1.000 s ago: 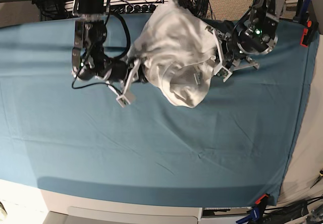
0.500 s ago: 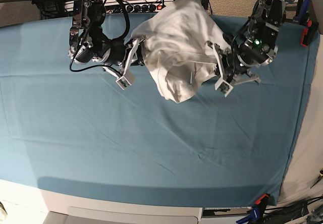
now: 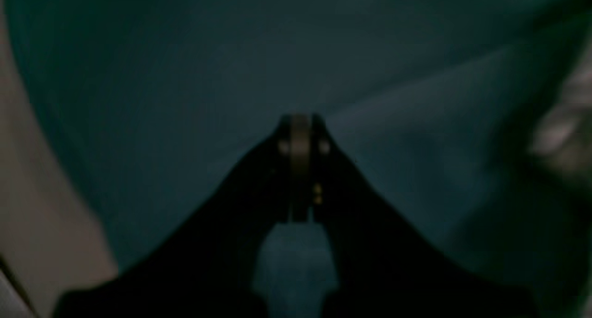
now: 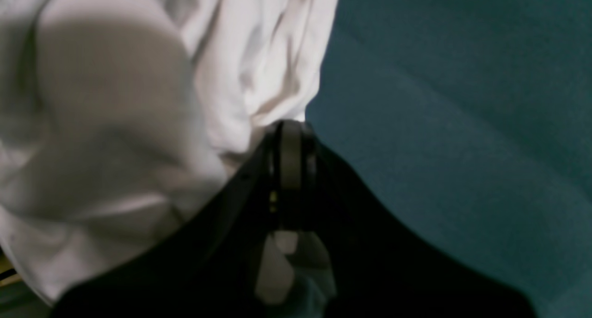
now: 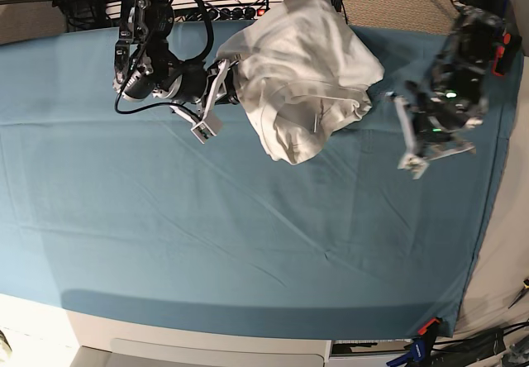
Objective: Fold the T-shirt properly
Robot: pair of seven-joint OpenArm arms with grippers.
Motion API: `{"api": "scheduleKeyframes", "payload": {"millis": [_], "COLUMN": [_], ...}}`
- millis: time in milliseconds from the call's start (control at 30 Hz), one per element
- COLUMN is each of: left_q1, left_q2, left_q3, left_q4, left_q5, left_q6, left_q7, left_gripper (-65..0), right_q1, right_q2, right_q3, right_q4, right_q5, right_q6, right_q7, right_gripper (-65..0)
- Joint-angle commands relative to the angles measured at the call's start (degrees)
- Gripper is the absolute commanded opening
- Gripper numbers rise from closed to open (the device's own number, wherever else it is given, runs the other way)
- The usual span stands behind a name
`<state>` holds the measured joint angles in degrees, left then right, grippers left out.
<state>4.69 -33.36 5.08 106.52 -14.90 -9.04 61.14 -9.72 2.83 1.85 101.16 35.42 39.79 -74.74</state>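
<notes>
T-shirt [image 5: 299, 78]: white cotton, bunched in a wrinkled heap at the far middle of the table cloth [image 5: 248, 243]
Handling: I judge it light, limp and soft; it sags wherever I don't support it, so one pinch only drags a clump
Where to grip: hems, shoulders or sleeve edges, both sides at once, once it is spread
My right gripper [image 4: 290, 137]: pressed together on a fold at the heap's edge
My left gripper [image 3: 300, 133]: pressed together on nothing, over bare cloth, well apart from the shirt
</notes>
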Motion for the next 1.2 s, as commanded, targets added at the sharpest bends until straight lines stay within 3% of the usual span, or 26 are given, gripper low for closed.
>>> {"api": "scheduleKeyframes", "payload": {"millis": [0,100,233,433,500,733,900,1167], "left_q1": [0.9,6.5,15.4,26.1,27.1,24.5,23.5,18.4], "left_q2": [-1.7,-3.7,-3.7,-2.5,-0.9,3.9,4.9,5.9], "left_q3": [-1.7,-6.8,-13.4,-16.2,-15.7,-11.3,-3.8,4.8], "left_q4": [1.8,4.7,11.3,21.3,21.0,18.7,17.1,16.9], "left_q5": [-2.0,-7.8,-13.8,-15.3,-16.2,-16.4,-13.3,-6.9], "left_q6": [-1.3,-4.1,-7.0,-7.6,-9.0,-9.3,-9.2,-6.2], "left_q7": [-0.2,0.6,0.9,0.3,0.4,-1.1,-1.2,-4.0], "left_gripper": [-65.0,-65.0,-65.0,-65.0,-65.0,-65.0,-65.0,-65.0], "right_q1": [0.3,0.4,0.4,0.4,0.4,0.4,0.4,0.3], "right_q2": [0.0,0.0,0.0,0.0,0.0,0.0,0.0,0.0], "right_q3": [0.0,0.0,0.0,0.0,0.0,0.0,0.1,0.1], "right_q4": [0.9,0.9,0.9,0.9,0.9,0.9,0.9,0.9], "right_q5": [0.5,0.5,0.5,0.5,0.5,0.5,-1.0,-0.9], "right_q6": [0.2,0.2,0.2,0.2,0.2,0.2,0.2,0.2], "right_q7": [1.0,1.4,1.5,1.6,1.8,2.3,2.3,1.8], "right_gripper": [-65.0,-65.0,-65.0,-65.0,-65.0,-65.0,-65.0,-65.0]}}
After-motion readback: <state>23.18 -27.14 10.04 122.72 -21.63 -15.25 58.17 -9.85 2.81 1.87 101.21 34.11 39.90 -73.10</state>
